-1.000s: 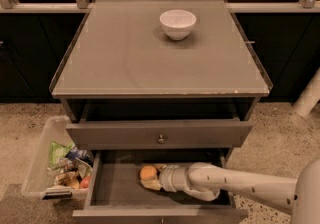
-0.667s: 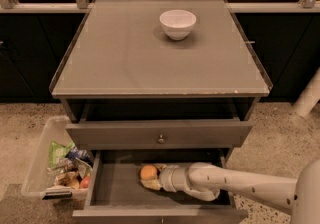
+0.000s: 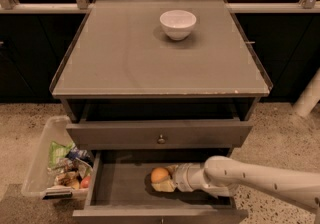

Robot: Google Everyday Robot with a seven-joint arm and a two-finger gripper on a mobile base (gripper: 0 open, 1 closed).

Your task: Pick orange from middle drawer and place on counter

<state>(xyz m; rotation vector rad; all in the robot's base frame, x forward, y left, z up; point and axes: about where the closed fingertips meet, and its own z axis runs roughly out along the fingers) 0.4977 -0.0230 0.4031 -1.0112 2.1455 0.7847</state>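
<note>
The orange (image 3: pixel 159 174) is held just above the floor of the open middle drawer (image 3: pixel 120 188), the lower of the two drawers, near its centre. My gripper (image 3: pixel 165 179) reaches in from the right, low inside the drawer, and its pale fingers (image 3: pixel 163 186) are shut on the orange. The white arm (image 3: pixel 260 180) stretches off to the lower right. The grey counter (image 3: pixel 125 53) is the slab on top of the cabinet, above the drawers.
A white bowl (image 3: pixel 177 23) stands at the back middle of the counter. The upper drawer (image 3: pixel 160 133) with a small knob is nearly shut. A clear plastic bin (image 3: pixel 55 163) with snack packets and a small red fruit (image 3: pixel 85 182) sits on the floor at the left.
The gripper and the orange have shifted together a little to the right inside the drawer. Nothing else has moved.
</note>
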